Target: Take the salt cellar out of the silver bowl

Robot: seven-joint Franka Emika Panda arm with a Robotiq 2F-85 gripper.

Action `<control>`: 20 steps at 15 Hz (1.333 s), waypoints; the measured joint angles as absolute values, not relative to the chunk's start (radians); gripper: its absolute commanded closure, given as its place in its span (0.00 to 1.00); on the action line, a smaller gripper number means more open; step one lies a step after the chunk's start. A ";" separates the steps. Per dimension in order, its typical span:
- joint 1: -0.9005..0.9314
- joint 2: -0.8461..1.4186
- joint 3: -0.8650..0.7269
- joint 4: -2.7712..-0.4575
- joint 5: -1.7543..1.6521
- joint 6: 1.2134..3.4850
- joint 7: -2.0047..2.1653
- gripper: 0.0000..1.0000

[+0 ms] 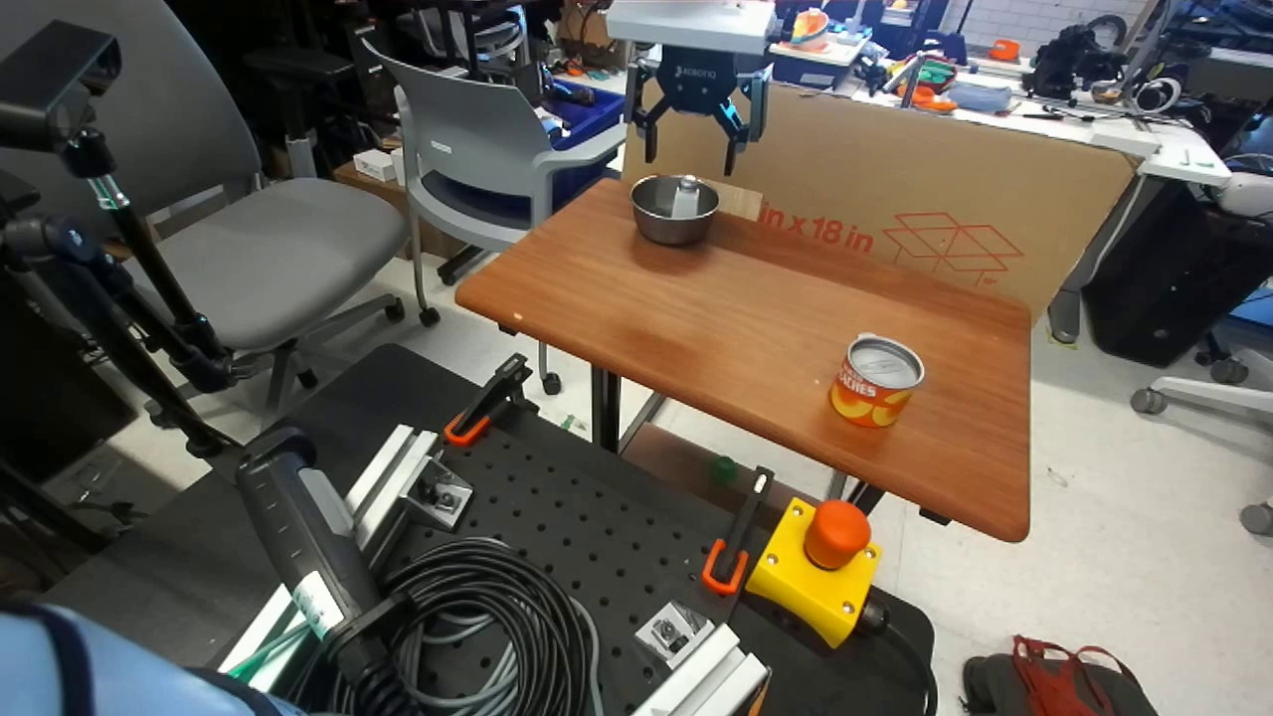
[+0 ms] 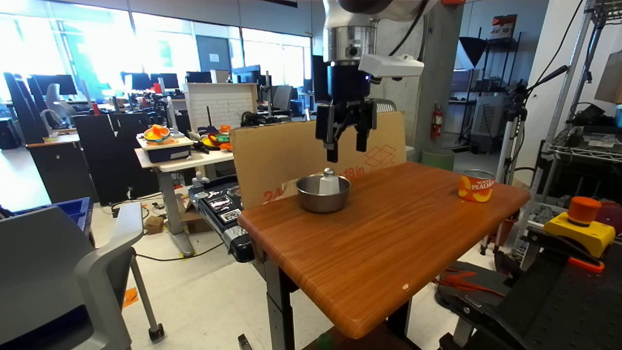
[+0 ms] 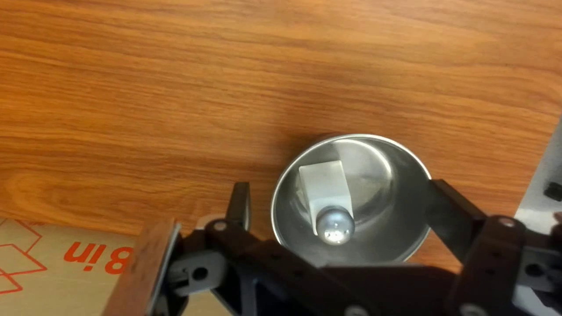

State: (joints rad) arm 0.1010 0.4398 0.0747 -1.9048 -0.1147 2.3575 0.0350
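Observation:
The salt cellar, a small pale shaker with a domed silver top, stands in the silver bowl. In both exterior views the cellar [image 1: 685, 202] [image 2: 329, 185] is roughly upright, its top showing above the rim of the bowl [image 1: 664, 228] [image 2: 316, 203]. In the wrist view the cellar [image 3: 326, 186] is in the left part of the bowl [image 3: 393, 210]. My gripper [image 1: 690, 163] is open and empty above the bowl. It also shows in an exterior view [image 2: 346, 153]. In the wrist view the fingers [image 3: 338, 188] are spread wide, with the cellar between them in the picture.
The bowl is near one end of the wooden table [image 1: 736, 298] [image 2: 384, 233]. An orange-labelled tin can [image 1: 872, 391] [image 2: 476, 187] stands towards the far end. A cardboard sheet [image 1: 855, 169] [image 2: 277, 155] stands upright along the table's edge behind the bowl. A yellow stop button [image 1: 816, 572] sits on a black pegboard.

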 measured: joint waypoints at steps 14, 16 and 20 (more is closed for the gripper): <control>0.129 0.668 0.072 -1.621 -0.160 2.210 -0.009 0.80; 0.131 0.685 0.072 -1.594 -0.164 2.191 -0.017 0.92; 0.137 0.704 0.072 -1.558 -0.170 2.167 -0.033 0.92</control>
